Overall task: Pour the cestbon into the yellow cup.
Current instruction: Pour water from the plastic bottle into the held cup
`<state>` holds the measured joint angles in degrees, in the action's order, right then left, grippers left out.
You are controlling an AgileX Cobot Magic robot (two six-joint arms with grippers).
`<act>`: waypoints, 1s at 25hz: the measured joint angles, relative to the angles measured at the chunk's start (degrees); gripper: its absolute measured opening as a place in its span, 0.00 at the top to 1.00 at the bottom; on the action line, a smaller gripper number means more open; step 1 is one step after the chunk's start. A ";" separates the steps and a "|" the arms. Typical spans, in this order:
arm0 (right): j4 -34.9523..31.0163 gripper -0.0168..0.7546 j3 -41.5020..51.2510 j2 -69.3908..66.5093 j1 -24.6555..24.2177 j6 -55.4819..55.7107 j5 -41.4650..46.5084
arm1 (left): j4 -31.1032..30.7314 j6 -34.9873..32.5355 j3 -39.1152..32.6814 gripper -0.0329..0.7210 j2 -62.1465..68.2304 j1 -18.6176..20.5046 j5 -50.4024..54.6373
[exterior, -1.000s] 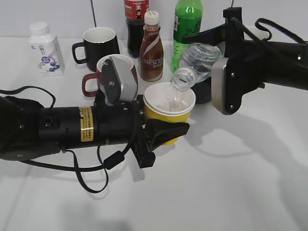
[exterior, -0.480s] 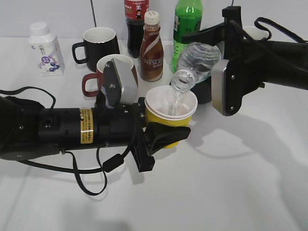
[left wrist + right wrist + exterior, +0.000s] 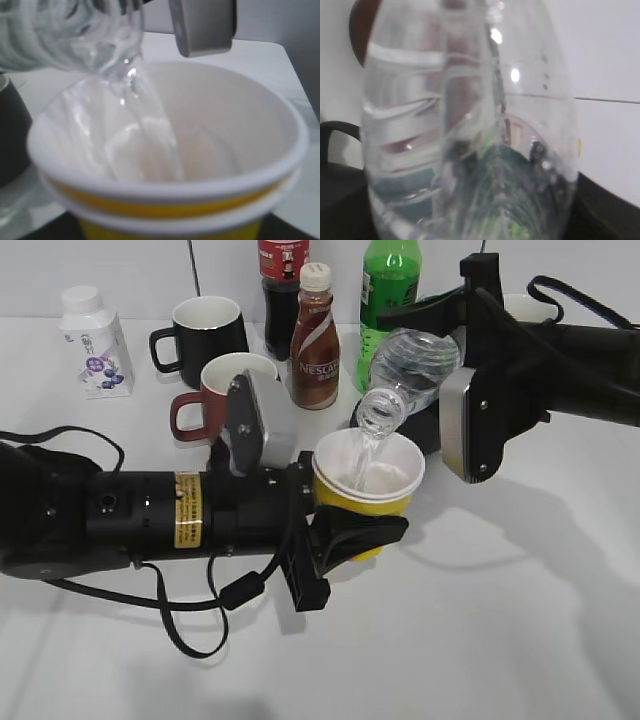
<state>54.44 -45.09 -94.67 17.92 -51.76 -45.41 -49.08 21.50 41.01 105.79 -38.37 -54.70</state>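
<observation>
The cestbon (image 3: 412,365), a small clear uncapped bottle, is held tilted neck-down by my right gripper (image 3: 440,390), which is shut on its lower body. It fills the right wrist view (image 3: 465,125). Its mouth (image 3: 377,410) hangs over the yellow cup (image 3: 368,485), and a thin stream of water runs into the cup. My left gripper (image 3: 350,535) is shut on the yellow cup and holds it above the table. In the left wrist view the cup's white inside (image 3: 200,140) shows with the bottle neck (image 3: 100,45) above its left rim.
Behind stand a red mug (image 3: 215,390), a black mug (image 3: 205,330), a brown Nescafe bottle (image 3: 315,340), a dark cola bottle (image 3: 283,285), a tall green soda bottle (image 3: 388,290) and a white milk bottle (image 3: 95,340) at the far left. Another white cup (image 3: 530,308) is behind the right arm.
My left gripper has carried the yellow cup a little to the right and forward. The bottle stays tilted over it and water now streams into the cup.
</observation>
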 joint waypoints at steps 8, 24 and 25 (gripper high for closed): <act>-1.29 0.36 0.00 0.00 0.00 -2.41 -0.06 | 0.00 0.04 0.00 0.53 0.00 0.00 0.05; -2.16 0.36 0.00 0.00 0.00 -3.92 -0.36 | 0.00 0.04 0.00 0.53 0.00 0.00 0.26; -2.17 0.36 0.00 0.00 0.00 -4.17 -0.36 | 0.00 0.04 0.00 0.53 0.00 0.00 0.28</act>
<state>52.27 -45.09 -94.67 17.92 -55.93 -45.76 -49.08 21.54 41.01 105.79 -38.37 -54.42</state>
